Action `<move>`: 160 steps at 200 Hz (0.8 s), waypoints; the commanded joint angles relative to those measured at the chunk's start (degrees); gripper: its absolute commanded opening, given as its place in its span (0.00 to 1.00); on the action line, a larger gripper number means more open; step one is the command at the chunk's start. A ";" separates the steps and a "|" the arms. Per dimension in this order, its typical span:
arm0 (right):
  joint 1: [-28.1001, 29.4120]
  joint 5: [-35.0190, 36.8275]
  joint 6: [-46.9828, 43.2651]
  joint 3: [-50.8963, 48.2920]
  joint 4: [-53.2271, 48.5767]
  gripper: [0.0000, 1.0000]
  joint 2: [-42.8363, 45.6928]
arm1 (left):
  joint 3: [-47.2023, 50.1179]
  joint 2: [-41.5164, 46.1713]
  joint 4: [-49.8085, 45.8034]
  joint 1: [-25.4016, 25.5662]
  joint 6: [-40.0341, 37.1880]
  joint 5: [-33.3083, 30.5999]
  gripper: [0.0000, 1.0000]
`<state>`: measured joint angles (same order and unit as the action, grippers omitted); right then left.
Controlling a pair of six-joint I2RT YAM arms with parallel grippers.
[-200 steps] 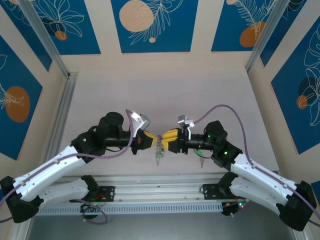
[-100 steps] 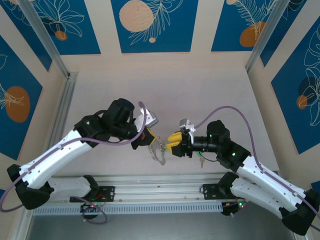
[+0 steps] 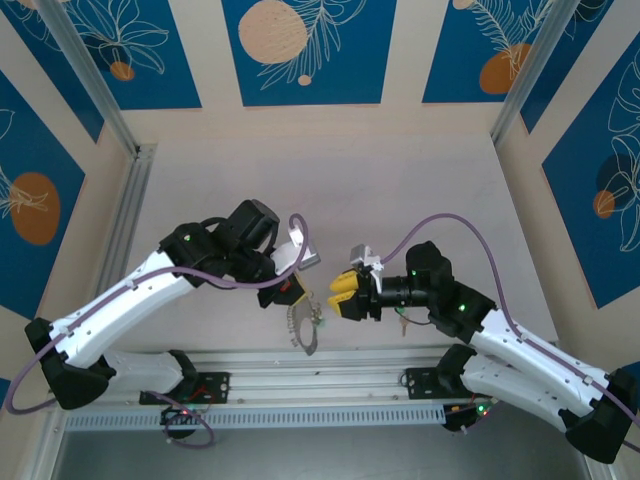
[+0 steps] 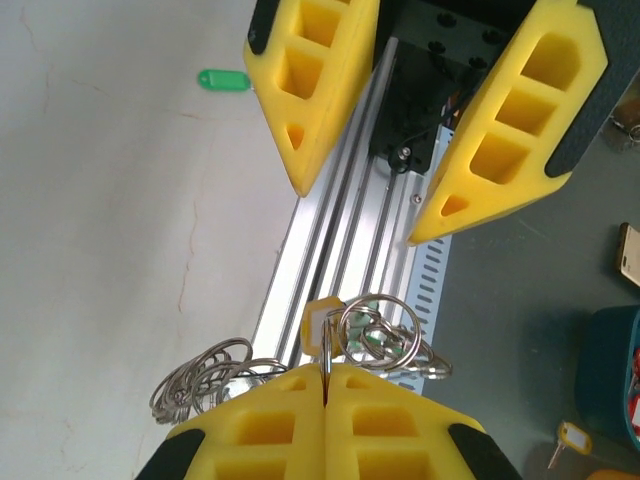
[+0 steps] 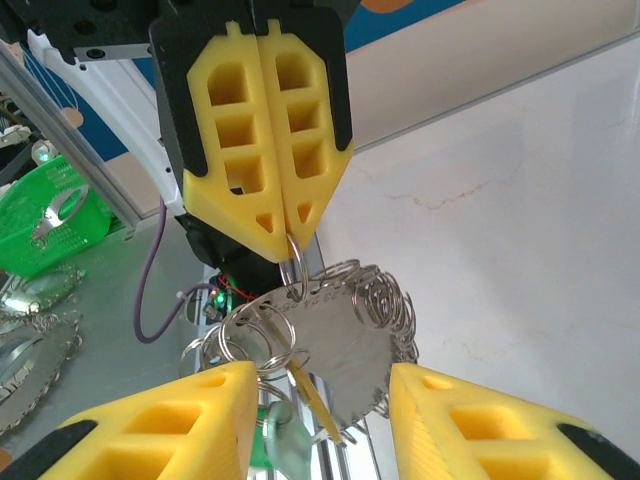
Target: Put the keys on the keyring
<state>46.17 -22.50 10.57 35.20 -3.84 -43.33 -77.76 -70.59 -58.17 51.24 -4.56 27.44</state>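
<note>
While the left gripper [image 5: 287,238] holds the keyring [image 3: 300,330] in closed jaws, the right gripper [image 5: 322,385] (jaws partly open, empty) faces the keyring from the opposite side.

Pale surface [image 3: 330,190] boxed in by blue patterned wall panels [image 3: 300,50]
The surface is off-white with faint hairline cracks; the panels carry orange discs and white leaf outlines. A slotted aluminium rail [image 3: 320,385] runs along the near edge, and a green basket [image 5: 95,220] sits beyond it.
</note>
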 commanded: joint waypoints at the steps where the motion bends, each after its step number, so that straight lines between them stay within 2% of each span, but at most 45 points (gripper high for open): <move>1: 0.58 -1.68 -1.60 2.73 2.06 0.40 -0.60 | -2.48 0.02 -1.00 0.77 -1.77 2.76 0.00; 96: 3.11 -6.38 -2.66 5.07 5.32 0.35 -7.93 | -4.16 -1.47 -2.69 2.80 -2.82 2.50 0.00; 160: 3.28 -6.57 -2.13 5.08 6.23 0.16 -8.59 | -4.68 -2.45 -3.42 3.59 -3.37 2.53 0.00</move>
<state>49.17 -27.86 8.71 38.59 0.69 -51.62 -80.34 -72.60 -60.12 53.82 -6.48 28.05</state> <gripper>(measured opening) 0.201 0.062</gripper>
